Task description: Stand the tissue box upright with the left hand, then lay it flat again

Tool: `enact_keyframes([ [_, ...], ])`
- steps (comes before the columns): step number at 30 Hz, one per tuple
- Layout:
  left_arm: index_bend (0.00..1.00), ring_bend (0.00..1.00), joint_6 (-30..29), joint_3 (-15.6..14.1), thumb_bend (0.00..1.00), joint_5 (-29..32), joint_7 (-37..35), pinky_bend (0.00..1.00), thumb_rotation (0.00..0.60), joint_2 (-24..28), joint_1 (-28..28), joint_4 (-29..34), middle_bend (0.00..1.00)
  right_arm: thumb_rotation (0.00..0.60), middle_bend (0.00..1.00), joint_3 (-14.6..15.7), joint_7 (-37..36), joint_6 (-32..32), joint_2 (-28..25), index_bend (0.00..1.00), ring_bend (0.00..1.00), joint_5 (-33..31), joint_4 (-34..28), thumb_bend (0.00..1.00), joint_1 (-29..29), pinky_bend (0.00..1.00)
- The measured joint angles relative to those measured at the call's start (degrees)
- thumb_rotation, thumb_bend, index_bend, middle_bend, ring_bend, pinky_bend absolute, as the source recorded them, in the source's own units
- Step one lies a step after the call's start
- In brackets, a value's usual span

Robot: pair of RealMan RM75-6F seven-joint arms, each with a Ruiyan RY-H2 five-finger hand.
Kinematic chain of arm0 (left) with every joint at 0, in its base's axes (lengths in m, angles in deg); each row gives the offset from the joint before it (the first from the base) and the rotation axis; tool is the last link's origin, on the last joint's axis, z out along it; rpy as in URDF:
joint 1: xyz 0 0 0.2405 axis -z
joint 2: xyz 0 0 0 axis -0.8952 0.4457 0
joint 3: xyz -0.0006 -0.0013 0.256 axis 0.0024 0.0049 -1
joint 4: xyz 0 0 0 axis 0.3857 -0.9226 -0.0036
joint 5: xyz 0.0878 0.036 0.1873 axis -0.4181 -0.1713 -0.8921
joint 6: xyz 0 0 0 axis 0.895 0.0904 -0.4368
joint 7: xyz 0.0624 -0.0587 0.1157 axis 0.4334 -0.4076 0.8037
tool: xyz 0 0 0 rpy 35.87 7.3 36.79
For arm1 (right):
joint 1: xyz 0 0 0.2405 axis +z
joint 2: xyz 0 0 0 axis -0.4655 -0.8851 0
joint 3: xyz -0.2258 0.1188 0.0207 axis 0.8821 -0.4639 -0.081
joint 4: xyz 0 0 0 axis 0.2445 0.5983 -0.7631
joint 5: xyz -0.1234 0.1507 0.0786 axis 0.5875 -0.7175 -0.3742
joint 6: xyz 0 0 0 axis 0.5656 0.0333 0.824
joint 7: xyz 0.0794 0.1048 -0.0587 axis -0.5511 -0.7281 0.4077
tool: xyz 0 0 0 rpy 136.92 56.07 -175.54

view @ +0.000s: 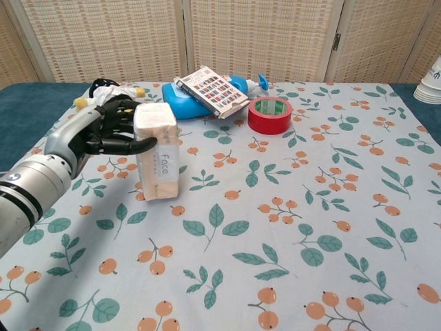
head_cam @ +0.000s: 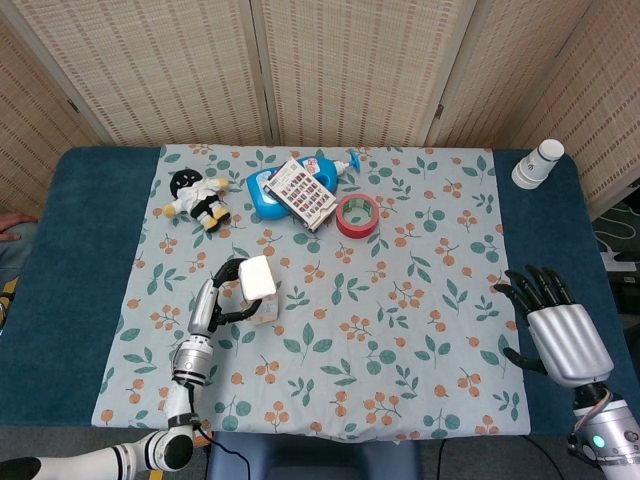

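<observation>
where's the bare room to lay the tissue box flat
The widest free cloth runs from the tissue box toward the right hand, below the red tape. The far edge is crowded: plush toy, blue bottle, booklet. The left hand takes up the near-left side.

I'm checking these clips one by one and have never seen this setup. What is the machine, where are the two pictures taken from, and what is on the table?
It is a two-armed robot with humanlike hands, steered remotely by a person. One picture looks down from its head, the other looks forward from its chest. The dark-fingered left hand grips a white tissue box standing on end on the leaf-patterned tablecloth. The silver-backed right hand rests open near the table's edge, holding nothing. Further back lie a small plush doll, a blue bottle lying on its side with a printed booklet on it, and a red tape roll. White paper cups stand in the far corner.
</observation>
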Motion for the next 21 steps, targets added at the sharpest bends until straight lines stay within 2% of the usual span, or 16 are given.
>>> enact_keyframes([
  [2,0.2,0.19,0.15,-0.1,0.21,-0.55,-0.48,0.22,0.6,0.18,-0.15,-0.01,0.43,0.6,0.11,0.02,0.16,0.04,0.1,0.2,0.0,-0.1,0.01,0.12,0.02,0.07],
  [4,0.08,0.14,0.45,-0.26,0.18,-1.23,-1.0,0.2,0.6,0.49,-0.23,0.08,0.37,0.6,0.11,0.03,0.26,0.07,0.16,0.2,0.0,-0.15,0.02,0.12,0.05,0.07],
  [7,0.01,0.08,1.17,-0.73,0.16,-2.31,-1.85,0.18,0.6,1.19,-0.28,0.31,0.28,0.6,0.11,0.02,0.35,0.08,0.2,0.2,0.0,-0.24,0.03,0.11,0.08,0.07],
  [12,0.0,0.0,1.37,-1.27,0.15,-3.21,-3.09,0.16,0.6,1.63,-0.68,0.3,0.17,0.6,0.11,0.03,0.67,0.03,0.17,0.2,0.0,-0.59,-0.1,0.11,0.04,0.07],
  [21,0.0,0.0,1.89,-2.44,0.12,-5.36,-6.39,0.15,0.6,2.63,-1.78,0.14,0.03,0.6,0.11,0.12,1.19,-0.03,0.14,0.2,0.0,-0.73,-0.58,0.11,0.02,0.07],
])
